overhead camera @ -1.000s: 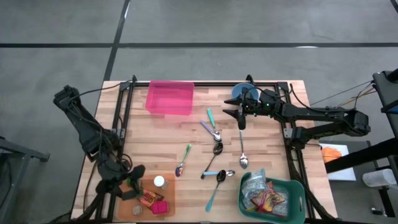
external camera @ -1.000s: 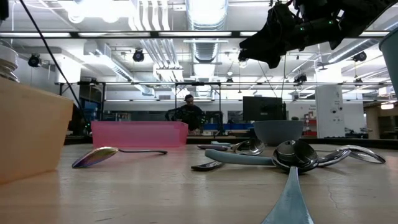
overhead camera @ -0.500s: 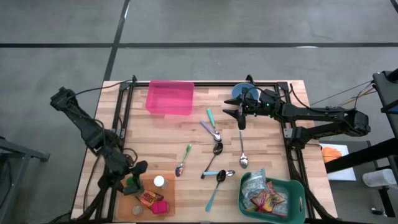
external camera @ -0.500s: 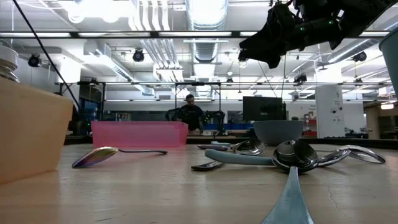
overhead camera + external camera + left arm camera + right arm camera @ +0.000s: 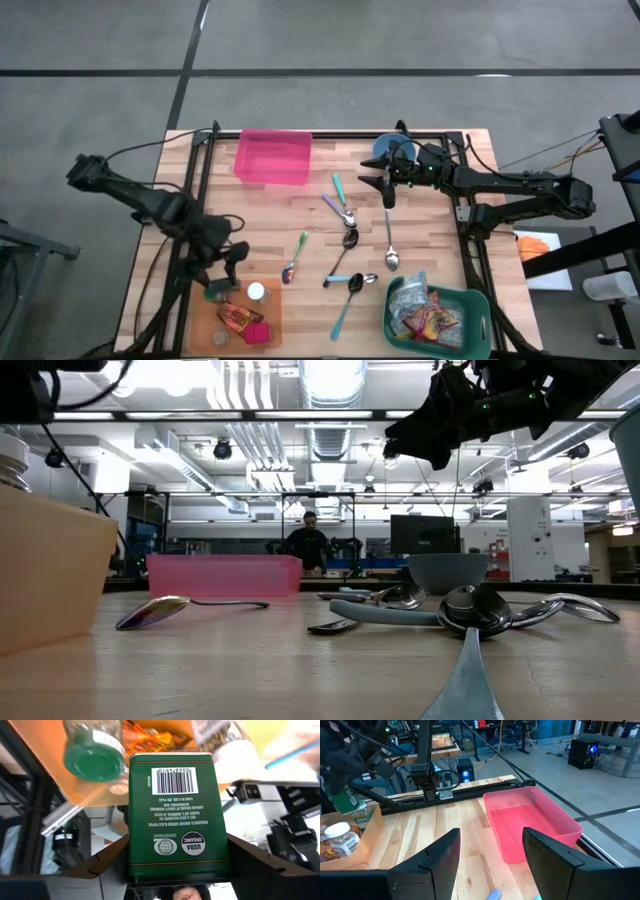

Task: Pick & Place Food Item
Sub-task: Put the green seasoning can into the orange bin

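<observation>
Pink bin (image 5: 273, 157): a rectangular translucent plastic tub at the upper middle of the high view; nothing is seen inside it.
Brown tray (image 5: 203, 322): a flat orange-brown tray at the lower left of the high view; 1 white-lidded jar (image 5: 257, 293), 1 orange-red packet (image 5: 238, 319), 1 pink block (image 5: 258, 334) and 1 round grey-lidded jar (image 5: 220, 339) are held in it.
Green basket (image 5: 476, 319): a rounded green plastic basket at the lower right, filled with crinkled, colourful snack packets (image 5: 428, 317); their count cannot be told.
Blue bowl (image 5: 391, 148): 1 round bowl at the upper right of the bench (image 5: 430, 235), partly covered by the right arm.
Spoons (image 5: 345, 247): about 7 are scattered over the middle of the wooden slat bench; some are plain metal, some have teal, green or purple handles.
Green tin (image 5: 177, 815): a rectangular dark green tin with a barcode and an organic seal, gripped on its 2 sides by the fingers of the left gripper (image 5: 222, 270), above the upper edge of the brown tray.
Right gripper (image 5: 381, 184): it is held over the bench just below the blue bowl; its 2 fingers are parted and nothing is between them.
Person (image 5: 307, 538): 1 is seen far behind the bench in the low view.
</observation>
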